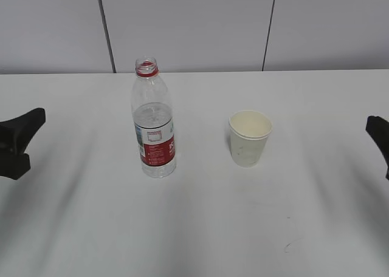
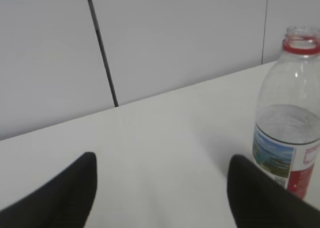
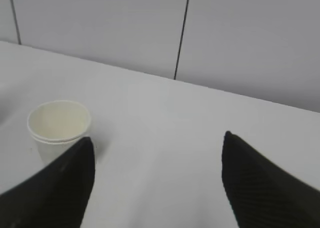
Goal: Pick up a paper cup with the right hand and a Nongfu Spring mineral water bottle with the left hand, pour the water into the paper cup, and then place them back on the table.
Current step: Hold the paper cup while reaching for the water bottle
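Both pincers, left (image 2: pixel 160 198) and right (image 3: pixel 155 183), stand spread and empty. Grip the uncapped, slippery bottle (image 1: pixel 154 122) at its label; pinch the crushable paper cup (image 1: pixel 249 138) gently mid-wall.

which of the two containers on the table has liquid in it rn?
The Nongfu Spring mineral water bottle: clear plastic, uncapped, water up to just above its red-and-white label. The paper cup to its right looks empty inside.
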Available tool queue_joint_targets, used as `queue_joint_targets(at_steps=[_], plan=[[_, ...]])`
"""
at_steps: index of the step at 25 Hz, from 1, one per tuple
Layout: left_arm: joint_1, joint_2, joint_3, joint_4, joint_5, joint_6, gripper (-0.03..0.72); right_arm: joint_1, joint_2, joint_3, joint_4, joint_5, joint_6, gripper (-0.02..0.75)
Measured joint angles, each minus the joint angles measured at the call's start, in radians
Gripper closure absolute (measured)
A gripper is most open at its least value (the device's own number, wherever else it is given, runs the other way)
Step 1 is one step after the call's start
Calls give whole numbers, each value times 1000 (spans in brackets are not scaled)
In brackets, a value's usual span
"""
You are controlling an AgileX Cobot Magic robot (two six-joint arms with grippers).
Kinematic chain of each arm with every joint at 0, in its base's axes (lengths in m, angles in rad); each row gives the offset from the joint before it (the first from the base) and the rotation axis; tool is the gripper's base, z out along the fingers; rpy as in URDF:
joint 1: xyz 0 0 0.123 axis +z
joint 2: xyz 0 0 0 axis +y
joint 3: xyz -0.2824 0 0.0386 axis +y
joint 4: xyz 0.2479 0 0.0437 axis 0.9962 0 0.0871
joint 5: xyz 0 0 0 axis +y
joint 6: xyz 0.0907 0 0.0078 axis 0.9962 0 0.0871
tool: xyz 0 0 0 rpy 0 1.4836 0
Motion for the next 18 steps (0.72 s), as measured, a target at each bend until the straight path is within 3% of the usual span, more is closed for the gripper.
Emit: queue_joint_targets(at_steps=[5, 18], plan=[[0, 5, 0, 11, -5, -14, 189, 0, 129, -59, -113, -40, 44, 151], [0, 44, 0, 13, 3, -70, 189, 0, 357, -136, -195, -153, 94, 150]])
